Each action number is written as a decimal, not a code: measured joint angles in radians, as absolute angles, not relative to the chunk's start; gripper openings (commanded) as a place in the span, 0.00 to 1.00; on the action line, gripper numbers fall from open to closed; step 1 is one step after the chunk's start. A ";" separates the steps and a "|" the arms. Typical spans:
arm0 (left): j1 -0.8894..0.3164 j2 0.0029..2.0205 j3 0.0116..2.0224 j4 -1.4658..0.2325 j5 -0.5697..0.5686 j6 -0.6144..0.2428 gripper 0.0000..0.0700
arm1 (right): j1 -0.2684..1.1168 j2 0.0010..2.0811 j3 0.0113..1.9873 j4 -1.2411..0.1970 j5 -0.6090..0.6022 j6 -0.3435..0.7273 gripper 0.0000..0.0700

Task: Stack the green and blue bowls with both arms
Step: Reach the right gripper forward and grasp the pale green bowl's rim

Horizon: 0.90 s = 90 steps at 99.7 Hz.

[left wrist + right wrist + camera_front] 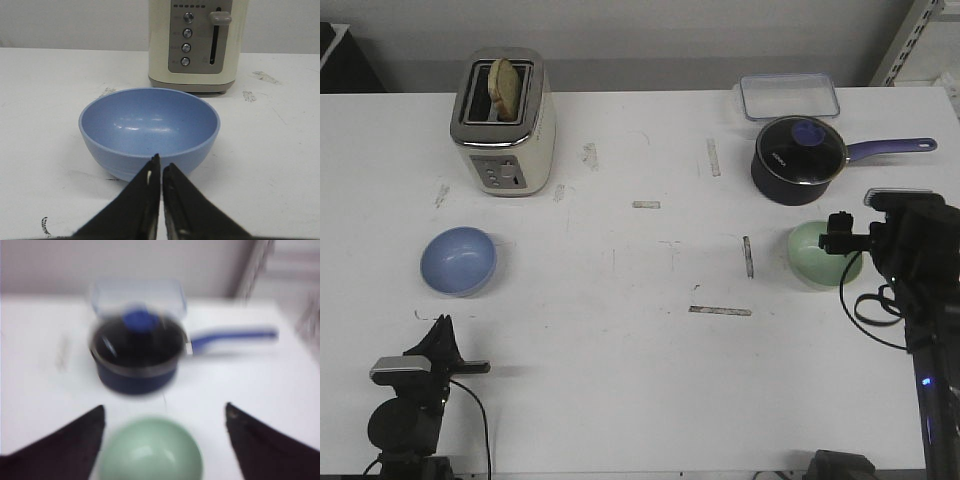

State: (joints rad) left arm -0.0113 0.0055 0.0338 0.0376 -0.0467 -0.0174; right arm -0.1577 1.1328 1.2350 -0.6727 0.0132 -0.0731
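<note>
Hovering right fingers [165,412] spread wide, empty, over green bowl [823,253] near saucepan [800,158]. Left fingers [161,165] pressed together, empty, just short of blue bowl [149,131] on counter [640,350]. Risks: closed left tips shoving blue bowl toward toaster [504,122]; glossy green rim slipping.

From my front camera I see the blue bowl [458,260] on the left of the white table [640,380], below the toaster [504,125], with the left arm [415,400] near it. The green bowl [820,252] sits below the saucepan [800,158], partly behind the right arm [910,270].
</note>
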 measured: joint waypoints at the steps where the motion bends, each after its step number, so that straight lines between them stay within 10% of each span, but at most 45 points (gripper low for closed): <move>1: -0.011 0.006 0.034 0.038 -0.047 -0.017 0.00 | -0.163 1.143 1.237 -0.677 0.013 -0.076 0.88; 42: -0.011 0.006 0.034 0.038 -0.047 -0.018 0.00 | -0.316 1.478 1.237 -0.767 -0.052 -0.155 0.84; 90: -0.011 0.006 0.034 0.038 -0.047 -0.017 0.00 | -0.317 1.602 1.237 -0.738 -0.054 -0.160 0.05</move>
State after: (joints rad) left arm -0.0113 0.0055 0.0338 0.0376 -0.0467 -0.0174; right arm -0.3172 1.6024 1.2373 -0.7383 -0.0540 -0.1600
